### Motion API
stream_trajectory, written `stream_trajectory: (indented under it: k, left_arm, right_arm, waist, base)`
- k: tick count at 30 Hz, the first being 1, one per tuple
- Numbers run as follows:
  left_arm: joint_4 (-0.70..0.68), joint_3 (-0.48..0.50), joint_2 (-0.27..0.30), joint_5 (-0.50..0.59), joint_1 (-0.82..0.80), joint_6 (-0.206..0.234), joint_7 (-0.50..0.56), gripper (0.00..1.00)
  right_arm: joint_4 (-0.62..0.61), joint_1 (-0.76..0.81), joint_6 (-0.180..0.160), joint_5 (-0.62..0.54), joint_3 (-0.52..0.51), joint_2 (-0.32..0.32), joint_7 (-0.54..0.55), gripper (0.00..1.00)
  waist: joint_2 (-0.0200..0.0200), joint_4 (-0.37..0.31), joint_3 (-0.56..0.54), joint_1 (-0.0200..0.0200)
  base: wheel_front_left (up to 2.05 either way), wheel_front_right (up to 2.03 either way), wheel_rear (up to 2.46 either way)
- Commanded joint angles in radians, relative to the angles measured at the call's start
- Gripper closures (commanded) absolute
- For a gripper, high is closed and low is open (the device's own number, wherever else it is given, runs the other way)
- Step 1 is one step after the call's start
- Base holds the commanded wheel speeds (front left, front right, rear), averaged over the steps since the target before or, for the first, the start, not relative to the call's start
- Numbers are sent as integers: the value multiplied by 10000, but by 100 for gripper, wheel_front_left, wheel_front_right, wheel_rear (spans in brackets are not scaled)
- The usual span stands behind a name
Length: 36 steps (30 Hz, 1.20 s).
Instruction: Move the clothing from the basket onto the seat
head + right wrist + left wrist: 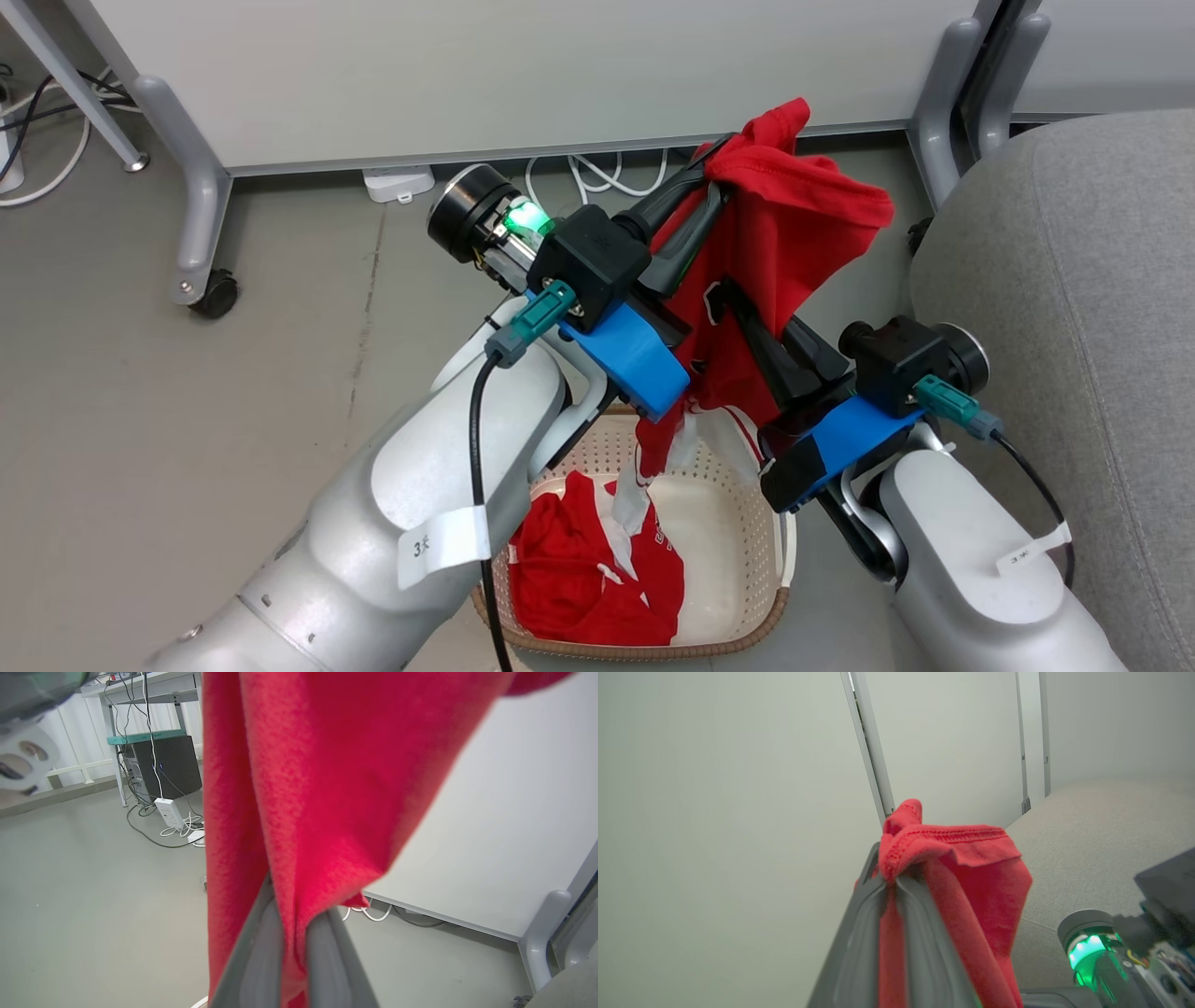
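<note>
Nearest: oval cream perforated plastic basket w/ brown woven rim [644, 647] on the grey floor [233, 420], red-and-white soft clothing [579, 579] bunched in its left half. Above it a bright red soft garment w/ white trim [794, 243] hangs between both hands, tail dangling into the basket. Up top the left hand [714, 173] is clenched on the hem and looks to carry the weight. Lower down the right hand [738, 303] is clamped on a fold, prob. to take the garment over from the left. Large grey fabric seat cushion [1074, 327] sits just right of the basket, rounded edge near the right arm, w/ open room there. Beyond: white panel [560, 75] on grey castor legs [201, 233], loose cables [597, 173]. Keep clear.
</note>
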Motion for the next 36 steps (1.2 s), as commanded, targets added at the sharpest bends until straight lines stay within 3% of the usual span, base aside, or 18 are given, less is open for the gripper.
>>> stream_trajectory:
  k: [1,22,23,24,36]
  left_arm:
    - [23,54,-1,71,31,-29,-51,100]
    - [240,287,-54,270,174,-148,-51,100]
    - [261,313,-56,284,173,-142,-51,38]
    - [310,312,-57,307,175,-129,-50,0]
    - [467,352,-91,388,441,-170,-51,0]
  right_arm:
    - [-65,101,1,19,17,-65,-38,100]
    - [-343,187,1,182,101,-214,-38,100]
    - [-356,184,1,191,106,-217,-38,100]
    - [-375,181,1,204,110,-219,-38,100]
    - [-769,385,1,148,-208,-89,-38,100]
  waist:
    - [0,-9,1,-1]
    - [0,-35,-13,-1]
    - [0,-36,-12,-1]
    - [0,-37,-13,-1]
    - [0,-66,-16,-1]
  base:
    - [0,0,0]
    - [0,0,0]
    - [0,0,0]
    - [0,0,0]
    - [0,0,0]
